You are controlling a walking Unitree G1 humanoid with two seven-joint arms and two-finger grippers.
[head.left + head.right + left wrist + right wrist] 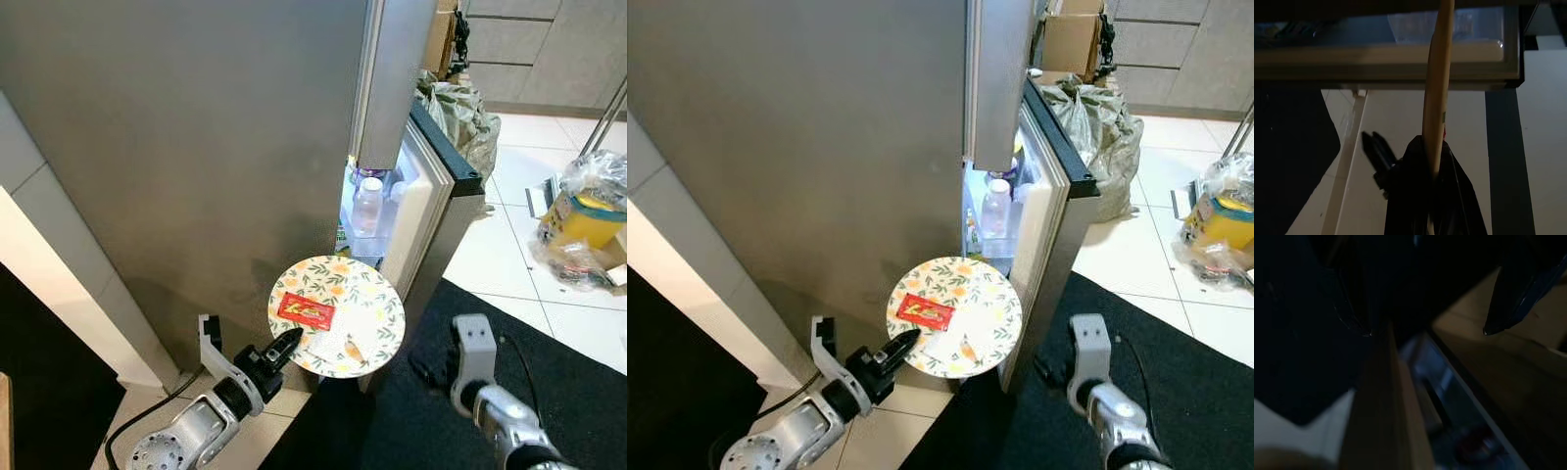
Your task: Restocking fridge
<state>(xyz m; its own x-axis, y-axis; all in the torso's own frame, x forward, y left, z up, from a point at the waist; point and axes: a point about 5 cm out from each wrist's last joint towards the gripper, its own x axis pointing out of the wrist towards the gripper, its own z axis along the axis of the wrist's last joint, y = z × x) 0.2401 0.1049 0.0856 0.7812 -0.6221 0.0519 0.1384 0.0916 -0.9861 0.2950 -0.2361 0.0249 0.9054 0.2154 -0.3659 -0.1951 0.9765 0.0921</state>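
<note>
Left gripper (287,345) pinches plate (367,294); sachets (306,311) atop.

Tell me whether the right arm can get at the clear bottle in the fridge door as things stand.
Probably yes. The right gripper hangs low with fingers open, holding nothing, beside the ajar fridge door. The clear bottle sits in the gap, but the floral plate, held by the left gripper, partly crowds the opening.

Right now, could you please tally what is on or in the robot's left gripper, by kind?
Plates: 1, the floral plate held at its rim by the left gripper
Red packets: 1, lying on the plate
White packets: 2, lying on the plate
Total: 4
</note>
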